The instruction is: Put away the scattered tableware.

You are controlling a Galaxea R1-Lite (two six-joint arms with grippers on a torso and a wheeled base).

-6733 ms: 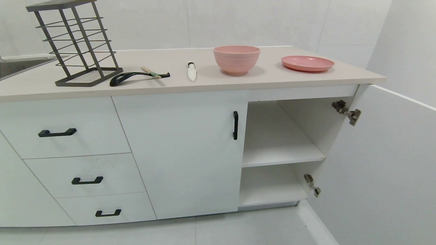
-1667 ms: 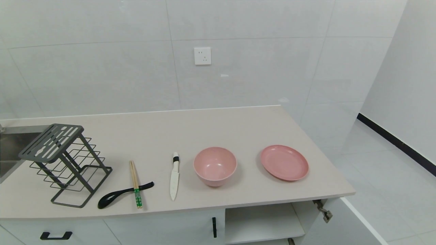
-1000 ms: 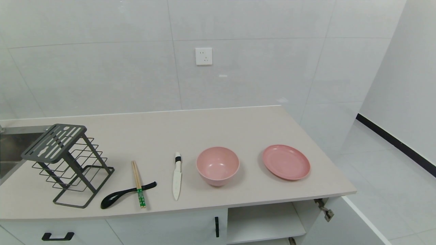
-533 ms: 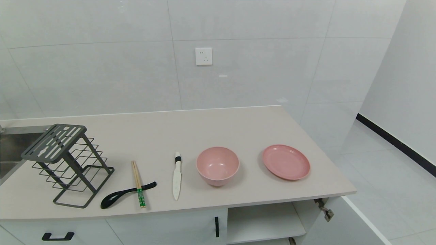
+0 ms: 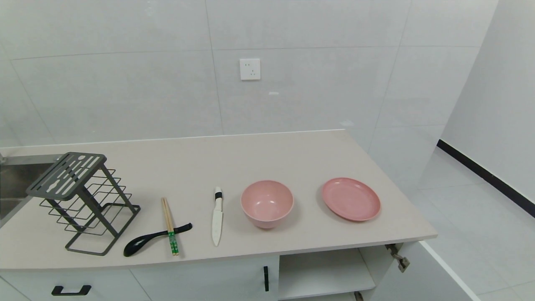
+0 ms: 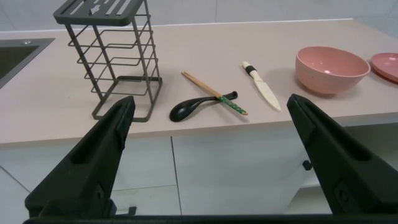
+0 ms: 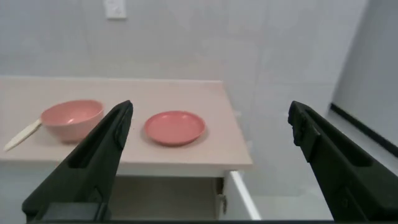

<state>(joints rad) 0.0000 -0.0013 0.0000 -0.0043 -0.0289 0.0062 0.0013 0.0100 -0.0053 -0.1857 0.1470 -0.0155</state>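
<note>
1. Head view: along the matte beige worktop's point(image 5: 250, 159) front edge sit a dark wire rack point(image 5: 79, 196), a glossy black spoon point(image 5: 144, 241) crossed by wooden chopsticks point(image 5: 169, 223), a white knife point(image 5: 216, 219), a pink bowl point(image 5: 267, 204) and, near the right corner, a shallow pink plate point(image 5: 351, 199). A steel sink point(image 5: 12, 184) is cut off at the left edge.
2. Left wrist view: the left gripper point(image 6: 209, 102), jaws spread wide, hangs off the front edge opposite the spoon.
3. Right wrist view: the right gripper point(image 7: 210, 109), jaws spread wide, faces the plate; the knife is cut off.

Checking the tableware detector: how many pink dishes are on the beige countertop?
2. A round pink bowl stands right of the white knife; a flat round pink plate lies further right, near the beige countertop's end. Nothing seems hidden.
</note>
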